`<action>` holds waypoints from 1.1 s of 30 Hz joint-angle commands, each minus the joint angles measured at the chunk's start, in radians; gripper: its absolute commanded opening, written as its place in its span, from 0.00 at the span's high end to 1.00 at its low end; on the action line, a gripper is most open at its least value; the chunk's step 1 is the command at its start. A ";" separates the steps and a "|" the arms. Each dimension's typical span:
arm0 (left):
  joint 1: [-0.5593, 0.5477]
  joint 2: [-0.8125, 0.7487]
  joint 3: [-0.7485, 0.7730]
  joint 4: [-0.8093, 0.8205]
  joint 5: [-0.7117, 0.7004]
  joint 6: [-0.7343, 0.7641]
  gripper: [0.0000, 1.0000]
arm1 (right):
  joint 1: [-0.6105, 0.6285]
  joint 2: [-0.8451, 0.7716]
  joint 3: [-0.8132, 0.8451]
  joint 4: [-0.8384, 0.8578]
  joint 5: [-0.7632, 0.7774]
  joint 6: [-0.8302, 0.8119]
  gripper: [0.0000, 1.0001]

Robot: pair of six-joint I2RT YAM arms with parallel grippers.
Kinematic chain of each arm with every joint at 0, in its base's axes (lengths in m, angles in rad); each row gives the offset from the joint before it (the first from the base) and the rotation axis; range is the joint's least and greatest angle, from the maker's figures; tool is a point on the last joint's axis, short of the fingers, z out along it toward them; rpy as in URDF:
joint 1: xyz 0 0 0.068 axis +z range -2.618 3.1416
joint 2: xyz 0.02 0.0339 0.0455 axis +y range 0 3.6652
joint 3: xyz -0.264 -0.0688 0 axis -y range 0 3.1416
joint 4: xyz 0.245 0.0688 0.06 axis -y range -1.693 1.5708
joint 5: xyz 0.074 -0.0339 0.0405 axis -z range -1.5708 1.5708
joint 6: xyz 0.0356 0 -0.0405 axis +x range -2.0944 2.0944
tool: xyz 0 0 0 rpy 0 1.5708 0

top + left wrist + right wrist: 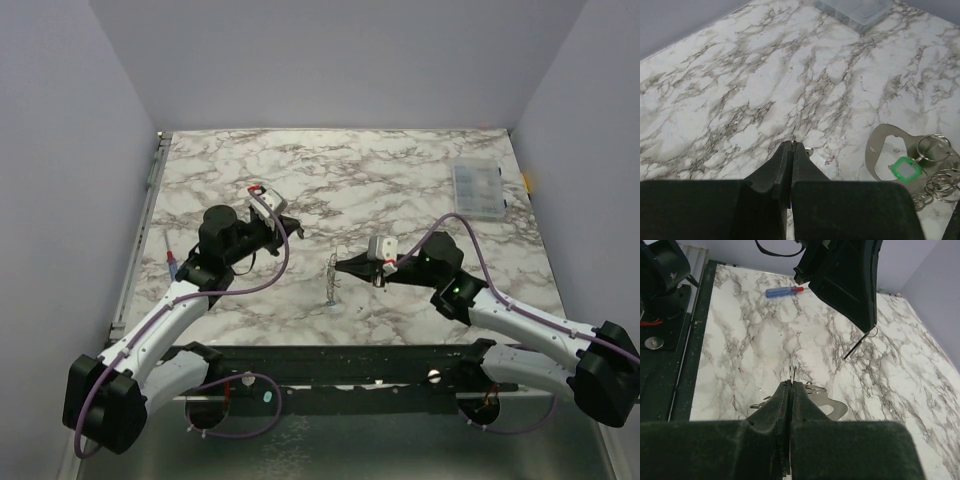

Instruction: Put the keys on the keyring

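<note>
My right gripper (340, 265) (793, 382) is shut on a thin wire ring of the keyring (793, 373), held above the table's middle. The keyring (331, 282) hangs from it with a flat silvery plate (884, 150), several rings and a short chain (940, 182). A green key (904, 168) hangs on one of those rings. My left gripper (293, 229) (792, 144) is shut, up and to the left of the keyring and apart from it. A tiny metal loop (795, 139) pokes out of its tips. No blue key is clear in any view.
A clear compartment box (478, 188) (855, 10) lies at the back right. The blue-and-red pen-like tool (172, 262) (782, 291) lies near the left edge. A raised rail runs along the table's left side.
</note>
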 commanded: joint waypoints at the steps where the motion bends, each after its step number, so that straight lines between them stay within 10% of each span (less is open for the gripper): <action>1: -0.017 0.012 0.007 0.073 0.204 0.044 1.00 | 0.005 0.002 0.041 -0.033 -0.046 -0.005 0.99; 17: -0.090 0.026 0.023 -0.038 0.507 0.395 1.00 | 0.005 0.031 0.081 -0.137 -0.087 -0.011 0.99; 33: -0.115 -0.045 -0.042 -0.022 0.517 0.468 1.00 | 0.005 0.047 0.105 -0.162 -0.143 0.004 0.99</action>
